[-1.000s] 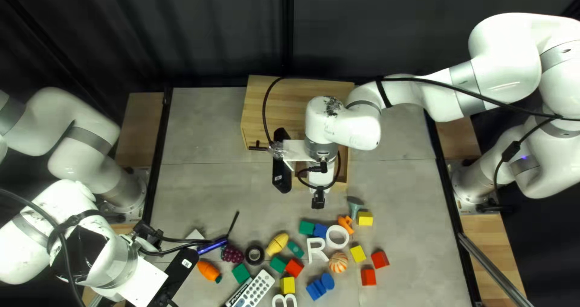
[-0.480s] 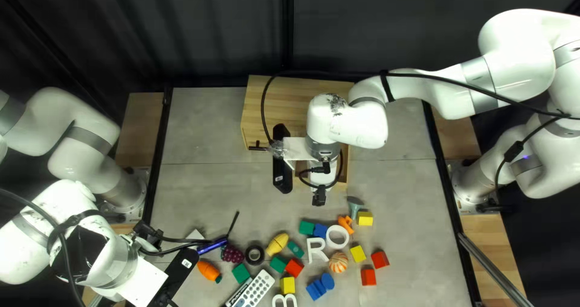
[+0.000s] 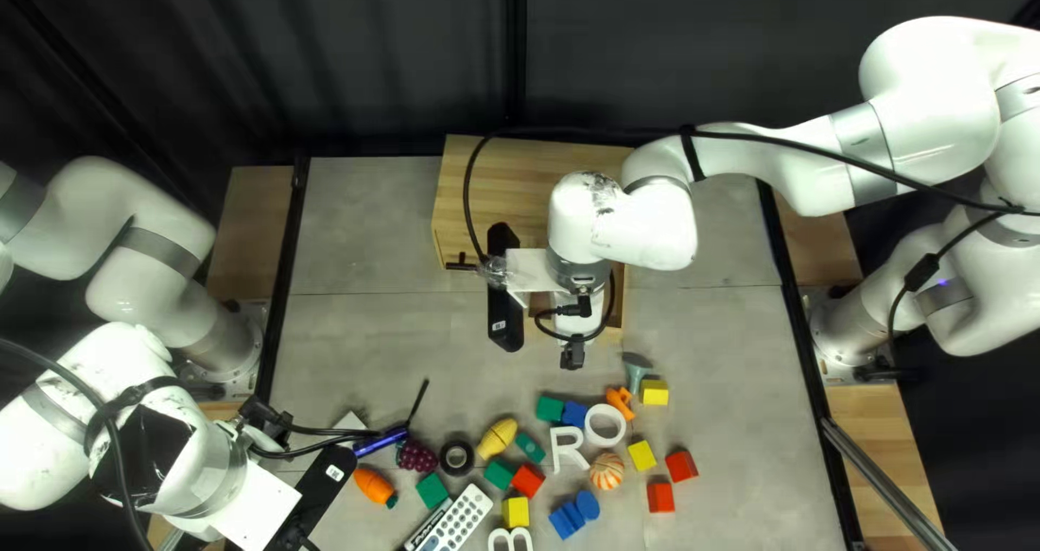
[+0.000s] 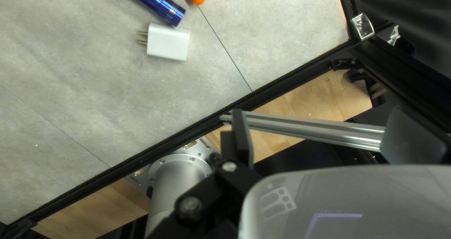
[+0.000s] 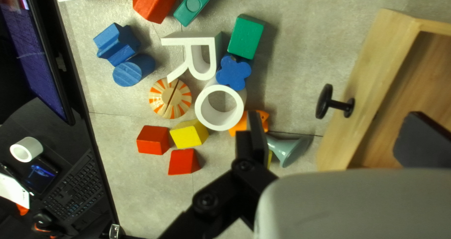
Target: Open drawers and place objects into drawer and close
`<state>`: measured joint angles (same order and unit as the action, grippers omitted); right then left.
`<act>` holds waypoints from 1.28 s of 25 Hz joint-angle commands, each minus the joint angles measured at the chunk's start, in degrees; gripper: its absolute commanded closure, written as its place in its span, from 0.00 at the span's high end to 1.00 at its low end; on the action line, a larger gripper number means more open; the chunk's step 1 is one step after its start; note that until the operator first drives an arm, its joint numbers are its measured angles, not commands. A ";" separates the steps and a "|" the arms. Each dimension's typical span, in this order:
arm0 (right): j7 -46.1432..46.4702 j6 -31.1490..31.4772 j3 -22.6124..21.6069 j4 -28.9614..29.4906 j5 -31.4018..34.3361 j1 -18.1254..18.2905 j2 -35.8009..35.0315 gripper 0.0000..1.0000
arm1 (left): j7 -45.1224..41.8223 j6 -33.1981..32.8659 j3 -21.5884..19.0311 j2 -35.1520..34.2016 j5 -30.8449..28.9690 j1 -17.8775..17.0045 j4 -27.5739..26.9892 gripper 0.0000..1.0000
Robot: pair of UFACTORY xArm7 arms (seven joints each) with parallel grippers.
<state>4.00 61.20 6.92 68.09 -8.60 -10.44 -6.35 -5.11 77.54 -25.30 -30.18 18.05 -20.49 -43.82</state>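
Under my right arm, the wooden cabinet (image 3: 518, 172) has a drawer (image 3: 609, 332) pulled out toward the near edge. My right gripper (image 3: 580, 318) is above that drawer, its fingertips hidden. In the right wrist view my right gripper (image 5: 329, 138) is open, one finger over the drawer's inside (image 5: 423, 88), the other beside the green funnel (image 5: 287, 149). A black knob (image 5: 324, 101) sticks out from the drawer front. My left gripper (image 3: 260, 434) is low at the left; in the left wrist view the left gripper (image 4: 322, 133) is open over the table's edge, holding nothing.
Blocks, toy food, a white R (image 3: 566, 448), a white ring (image 3: 605, 425), a black tape roll (image 3: 457, 458) and a remote (image 3: 460, 519) crowd the near middle. A blue flashlight (image 4: 155, 3) and a white charger (image 4: 168, 42) lie near my left gripper. Another black handle (image 3: 464, 262) is on the cabinet's left.
My right arm's upper links have shifted slightly rightward and toward the far edge, while its gripper has barely moved. The left arm and the table objects look unchanged.
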 commanded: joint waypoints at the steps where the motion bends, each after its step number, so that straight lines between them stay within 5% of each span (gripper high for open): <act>1: -0.28 -1.17 -0.20 -2.38 1.66 -0.45 1.81 1.00 | 0.00 0.00 0.00 0.00 0.00 0.00 0.00 1.00; 11: -5.08 -0.05 -3.90 -7.97 7.08 -4.09 8.67 1.00 | 0.00 0.00 0.00 0.00 0.00 0.00 0.00 1.00; 18: -1.61 4.81 -9.56 -3.28 12.24 -9.58 5.01 1.00 | 0.00 0.00 0.00 0.00 0.00 0.00 0.00 1.00; 32: -3.16 6.55 -11.14 -3.78 14.63 -11.34 4.10 1.00 | 0.00 0.00 0.00 0.00 0.00 0.00 0.00 1.00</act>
<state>0.95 67.74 -4.23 64.38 6.01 -21.79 -2.29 -5.11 77.54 -25.30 -30.18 18.05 -20.49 -43.82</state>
